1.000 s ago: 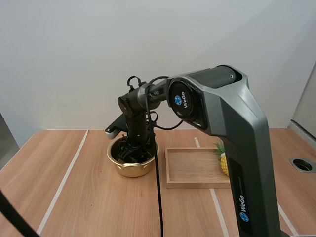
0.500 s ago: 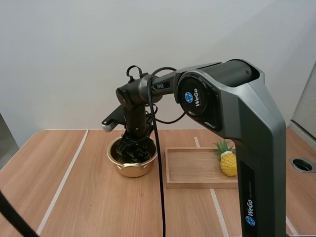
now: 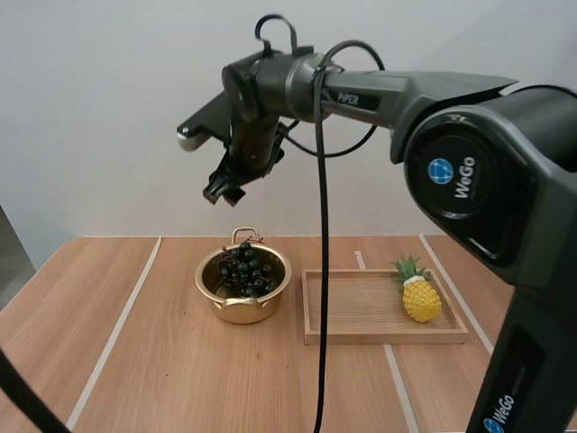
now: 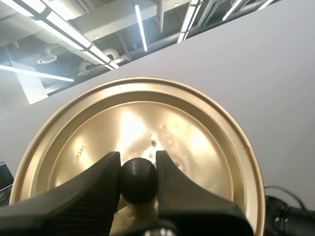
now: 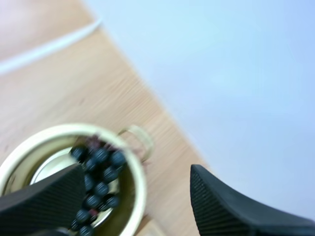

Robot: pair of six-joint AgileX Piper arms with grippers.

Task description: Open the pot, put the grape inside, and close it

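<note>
Grapes (image 3: 245, 269) sit in the pot (image 3: 242, 311) well below the right claw (image 3: 221, 191), spread and empty. Left claw (image 4: 138, 163) pinches the lid (image 4: 197, 142) by its knob (image 4: 139, 181): stiff, smooth metal, likely slippery, best held there

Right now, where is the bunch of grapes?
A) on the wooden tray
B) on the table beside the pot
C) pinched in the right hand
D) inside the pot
D: the grapes lie inside the pot, while the right hand hangs open and empty above it.
</note>
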